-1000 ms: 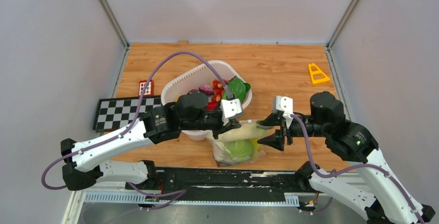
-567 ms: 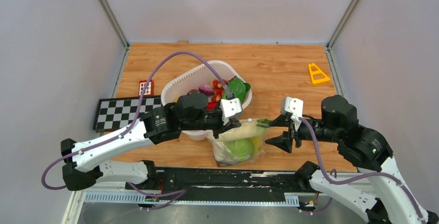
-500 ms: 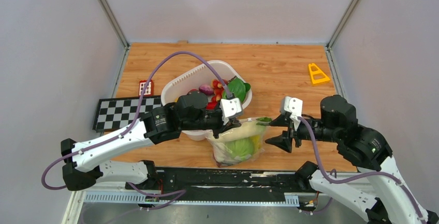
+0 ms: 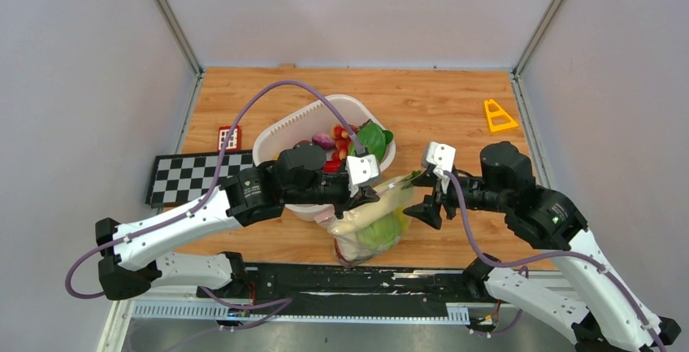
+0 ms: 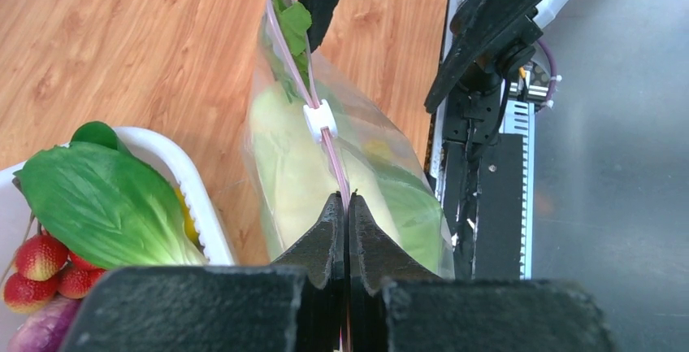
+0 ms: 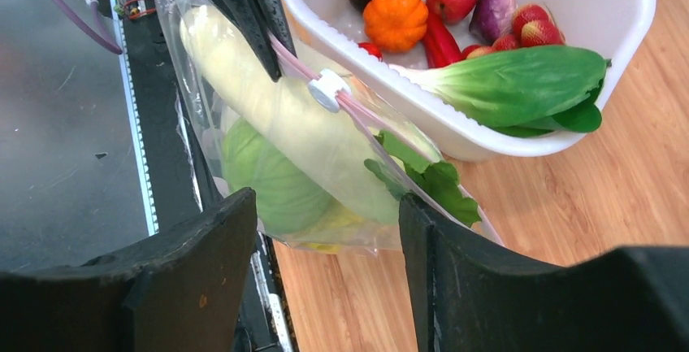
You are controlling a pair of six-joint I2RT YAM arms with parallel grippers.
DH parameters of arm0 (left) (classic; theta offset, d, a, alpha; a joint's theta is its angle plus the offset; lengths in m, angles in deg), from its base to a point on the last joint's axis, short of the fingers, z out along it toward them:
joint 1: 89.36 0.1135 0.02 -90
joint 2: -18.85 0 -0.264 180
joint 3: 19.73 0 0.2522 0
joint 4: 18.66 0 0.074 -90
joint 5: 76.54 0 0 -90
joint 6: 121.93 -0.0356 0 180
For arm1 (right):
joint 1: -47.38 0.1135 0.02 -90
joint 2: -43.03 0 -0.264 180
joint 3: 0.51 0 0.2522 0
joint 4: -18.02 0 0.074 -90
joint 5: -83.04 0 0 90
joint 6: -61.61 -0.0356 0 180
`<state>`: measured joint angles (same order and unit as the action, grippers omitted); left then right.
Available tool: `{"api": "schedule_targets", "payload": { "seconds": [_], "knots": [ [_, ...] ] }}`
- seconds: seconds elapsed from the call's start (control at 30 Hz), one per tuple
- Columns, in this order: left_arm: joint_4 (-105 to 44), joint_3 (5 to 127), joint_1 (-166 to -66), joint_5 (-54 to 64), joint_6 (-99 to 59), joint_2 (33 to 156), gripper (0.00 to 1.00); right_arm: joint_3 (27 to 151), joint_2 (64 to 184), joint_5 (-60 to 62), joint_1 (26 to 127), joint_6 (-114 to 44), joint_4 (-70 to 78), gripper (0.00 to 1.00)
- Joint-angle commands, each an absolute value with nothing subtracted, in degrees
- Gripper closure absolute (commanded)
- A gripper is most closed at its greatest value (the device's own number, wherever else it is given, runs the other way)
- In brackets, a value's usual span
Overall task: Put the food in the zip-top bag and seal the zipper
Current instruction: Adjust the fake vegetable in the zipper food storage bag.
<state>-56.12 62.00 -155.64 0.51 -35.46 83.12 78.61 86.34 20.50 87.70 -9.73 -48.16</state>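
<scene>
Nearest of all, one black rail (image 4: 357, 275) runs along the near edge of the table (image 4: 455, 100). Right above it hangs the single zip-top bag (image 4: 370, 234), dead centre and sagging with its load. Count what's inside: one long white radish (image 6: 276, 108), one green cabbage (image 6: 268, 181) beneath it, one yellow piece beside the cabbage, a bit of red at the bottom, and one leafy piece (image 6: 435, 180) crowded into the right end.

The left gripper (image 5: 348, 210) has its fingers pinched tight on the zipper (image 5: 331, 153) at the bag's left end, with the strip stretched taut away from it. One white slider (image 5: 319, 119) sits partway along. Past it the leaf presses right up against the strip and pokes out through the open zipper.

The right gripper (image 6: 325, 202) is at the bag's right end, fingers spread wide and gripping nothing, the bag's corner at the gap between them.

Just behind the bag stands the one white tub (image 4: 280, 131), hemming in its far side, and the left arm lies across the tub's near rim. In the tub: one big green leaf (image 6: 520, 84), one orange pumpkin (image 6: 394, 17), one red chilli (image 6: 439, 43), one purple piece (image 6: 493, 10) and a small cluster of strawberries (image 5: 36, 256).

Out left, one checkerboard mat (image 4: 191, 175), with one small red tile (image 4: 229, 137) just beyond it. Far right, well apart from everything, sits one yellow triangle (image 4: 498, 115).
</scene>
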Motion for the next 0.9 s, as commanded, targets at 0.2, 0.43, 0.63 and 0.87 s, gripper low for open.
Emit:
{"api": "schedule_targets", "payload": {
  "seconds": [0.2,0.43,0.63,0.87],
  "knots": [
    [-46.66,62.65,-155.54,2.13,-30.94,83.06,1.0,84.76,81.49,23.31,87.82,-5.19,-51.79,0.36],
    [-45.62,62.38,-155.56,0.47,-30.59,82.44,1.0,82.91,85.42,20.1,87.85,-5.65,-52.26,0.39],
    [-46.66,62.46,-155.54,0.1,-30.88,82.3,1.0,83.73,84.22,21.29,87.83,-5.53,-48.97,0.37],
    [-47.07,62.6,-155.51,0.98,-30.8,82.66,1.0,86.68,82.5,21.95,87.82,-4.14,-49.28,0.37]
  ]
}}
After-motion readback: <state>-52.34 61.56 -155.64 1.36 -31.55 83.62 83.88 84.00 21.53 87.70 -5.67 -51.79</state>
